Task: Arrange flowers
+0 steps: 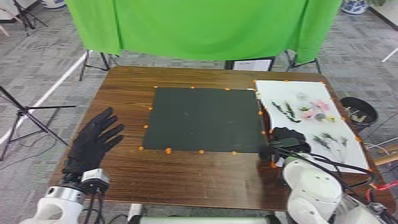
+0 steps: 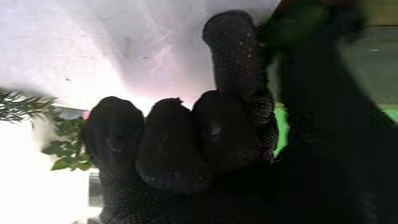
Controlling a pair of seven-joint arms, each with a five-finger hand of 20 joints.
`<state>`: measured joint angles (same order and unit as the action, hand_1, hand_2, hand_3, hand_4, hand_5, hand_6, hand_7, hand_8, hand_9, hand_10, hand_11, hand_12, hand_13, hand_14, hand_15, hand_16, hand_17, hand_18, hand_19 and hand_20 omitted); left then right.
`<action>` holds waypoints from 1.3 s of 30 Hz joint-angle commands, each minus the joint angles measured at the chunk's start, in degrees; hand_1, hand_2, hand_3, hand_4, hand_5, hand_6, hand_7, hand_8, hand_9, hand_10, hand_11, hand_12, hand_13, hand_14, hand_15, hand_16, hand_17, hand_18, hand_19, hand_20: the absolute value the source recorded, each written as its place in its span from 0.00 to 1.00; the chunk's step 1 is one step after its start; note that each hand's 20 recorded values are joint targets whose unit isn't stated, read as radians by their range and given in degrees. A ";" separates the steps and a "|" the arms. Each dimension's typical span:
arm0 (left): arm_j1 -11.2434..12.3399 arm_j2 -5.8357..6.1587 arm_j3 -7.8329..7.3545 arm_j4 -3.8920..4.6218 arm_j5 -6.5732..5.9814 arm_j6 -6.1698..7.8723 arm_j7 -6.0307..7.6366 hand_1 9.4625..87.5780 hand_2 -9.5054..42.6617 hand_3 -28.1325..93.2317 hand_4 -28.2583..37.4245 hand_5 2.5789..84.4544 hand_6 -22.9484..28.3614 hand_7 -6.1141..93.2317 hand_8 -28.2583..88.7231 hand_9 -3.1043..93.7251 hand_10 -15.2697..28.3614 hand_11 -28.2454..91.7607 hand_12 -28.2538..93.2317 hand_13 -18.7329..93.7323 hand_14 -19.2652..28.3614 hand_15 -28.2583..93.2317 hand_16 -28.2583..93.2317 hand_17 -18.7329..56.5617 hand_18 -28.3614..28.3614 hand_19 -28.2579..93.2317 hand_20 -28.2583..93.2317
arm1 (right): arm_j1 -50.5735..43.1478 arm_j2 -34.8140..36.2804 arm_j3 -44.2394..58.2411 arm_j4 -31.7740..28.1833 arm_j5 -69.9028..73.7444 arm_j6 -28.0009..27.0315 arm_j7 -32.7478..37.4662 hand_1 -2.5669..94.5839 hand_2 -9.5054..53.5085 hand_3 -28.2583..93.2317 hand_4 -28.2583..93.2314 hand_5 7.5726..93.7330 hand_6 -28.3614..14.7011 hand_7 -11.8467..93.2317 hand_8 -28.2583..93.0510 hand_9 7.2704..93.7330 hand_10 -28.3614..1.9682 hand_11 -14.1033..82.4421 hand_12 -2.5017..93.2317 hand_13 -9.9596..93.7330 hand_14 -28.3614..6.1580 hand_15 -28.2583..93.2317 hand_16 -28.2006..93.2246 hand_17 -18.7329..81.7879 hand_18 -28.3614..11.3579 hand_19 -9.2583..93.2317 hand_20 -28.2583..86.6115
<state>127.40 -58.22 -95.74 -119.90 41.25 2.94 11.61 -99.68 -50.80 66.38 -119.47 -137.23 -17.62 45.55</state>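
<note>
1. Head view: flowers (image 1: 321,104) lie spread on a white sheet (image 1: 274,92), probably to keep stems separate for picking.
2. Right hand (image 1: 290,137) is near them; its fingers are closed.
3. Left hand (image 1: 90,143), released, leaves the dark mat (image 1: 202,120) accessible.

Right hand (image 1: 290,139) near green leaves (image 2: 67,149)

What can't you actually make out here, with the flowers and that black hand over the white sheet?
- Head view: whatever lies under the right hand, which covers part of the white sheet's edge.
- Head view: what kind the pink flowers are; too small.
- Right wrist view: the rest of the needle-leaved sprig, cut off by the picture's edge.
</note>
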 commanded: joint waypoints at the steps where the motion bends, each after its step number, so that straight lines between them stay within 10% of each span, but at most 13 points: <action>1: 0.62 -0.14 -0.03 -0.08 0.00 -0.16 -0.34 0.20 0.05 0.79 0.00 0.28 0.51 0.27 0.15 0.24 0.60 0.39 0.39 0.31 0.72 0.44 0.26 0.10 0.93 0.55 0.31 | -4.14 -0.29 1.51 0.84 5.42 -1.71 -2.75 0.49 0.00 0.92 0.04 0.80 0.64 0.54 0.41 0.92 0.76 0.85 0.64 0.90 0.64 0.92 0.56 0.69 0.16 1.00 0.87; 21: 2.70 1.43 -2.50 -1.39 0.00 1.09 0.46 0.20 0.05 0.79 0.00 0.28 0.51 0.27 0.15 0.24 0.60 0.39 0.40 0.31 0.72 0.45 0.25 0.10 0.93 0.56 0.31 | 5.87 0.67 2.34 -3.02 11.79 8.31 -4.99 0.40 0.00 0.98 0.16 0.80 0.58 0.62 0.47 0.95 0.76 0.88 0.63 0.92 0.63 0.94 0.55 0.72 0.15 1.00 0.89; 26: 5.72 3.45 -5.92 -2.88 -0.53 1.26 0.32 0.20 0.05 0.79 0.00 0.28 0.51 0.27 0.15 0.24 0.60 0.39 0.39 0.31 0.72 0.45 0.25 0.10 0.92 0.55 0.30 | 13.27 -0.89 -2.60 -0.63 12.90 7.99 -6.05 0.40 0.00 0.98 0.16 0.80 0.58 0.62 0.47 0.95 0.76 0.88 0.63 0.92 0.63 0.94 0.55 0.72 0.15 1.00 0.90; 34: 13.18 7.14 -15.81 -5.39 -2.17 0.40 0.41 0.20 0.04 0.79 0.00 0.27 0.51 0.26 0.15 0.23 0.59 0.39 0.40 0.31 0.72 0.44 0.25 0.10 0.92 0.55 0.30 | 24.40 -6.62 -12.60 4.77 11.78 8.04 -8.46 0.40 0.00 0.98 0.16 0.81 0.59 0.62 0.48 0.95 0.76 0.88 0.63 0.92 0.63 0.94 0.55 0.73 0.16 1.00 0.90; 39: 16.59 7.52 -20.12 -6.68 -2.56 0.91 0.68 0.19 0.03 0.79 0.00 0.27 0.51 0.26 0.15 0.23 0.59 0.39 0.40 0.31 0.72 0.44 0.26 0.10 0.92 0.55 0.30 | 28.76 -11.43 -17.31 8.37 10.46 8.97 -10.30 0.39 0.00 0.98 0.16 0.81 0.59 0.61 0.48 0.96 0.76 0.88 0.63 0.93 0.63 0.94 0.55 0.73 0.16 1.00 0.90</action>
<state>139.66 -51.75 -111.26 -124.96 39.81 3.25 11.74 -77.10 -55.33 53.51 -113.31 -124.75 -9.99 38.32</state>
